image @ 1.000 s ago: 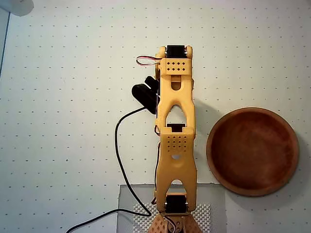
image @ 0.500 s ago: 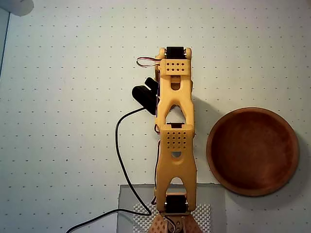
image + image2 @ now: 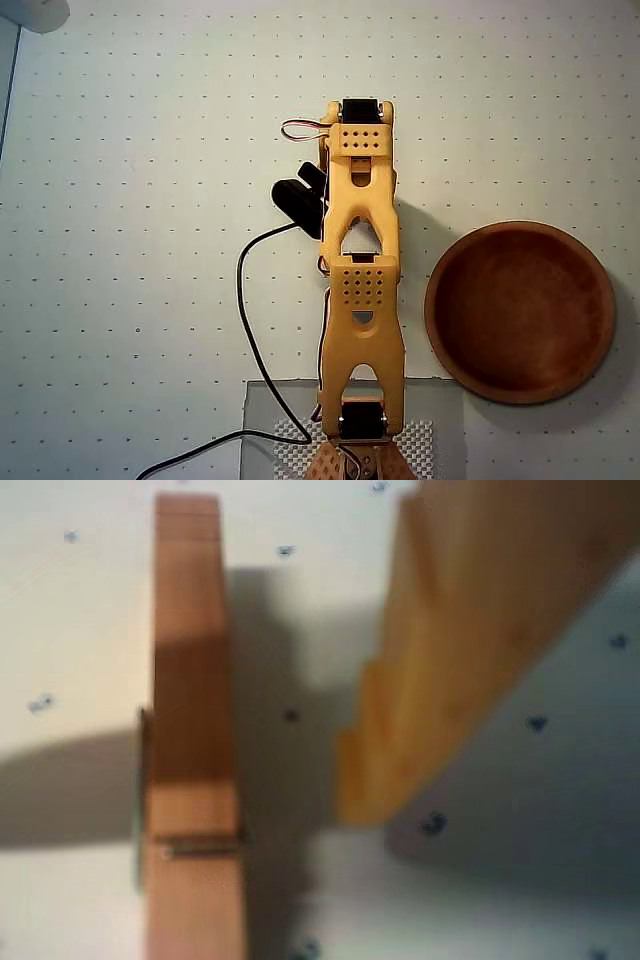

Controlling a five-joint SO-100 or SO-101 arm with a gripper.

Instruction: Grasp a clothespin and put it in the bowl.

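In the wrist view a tan wooden clothespin lies flat on the white dotted table, running top to bottom, with its metal spring near the bottom. One orange finger of my gripper hangs just to its right, low over the table, with a clear gap between them. The other finger is out of view. The gripper holds nothing. In the overhead view my yellow arm reaches up the middle and covers both gripper and clothespin. The reddish-brown wooden bowl stands to the right of the arm and is empty.
A black cable loops along the arm's left side. A grey mat lies under the arm's base at the bottom edge. The white dotted table spreads on the left and top.
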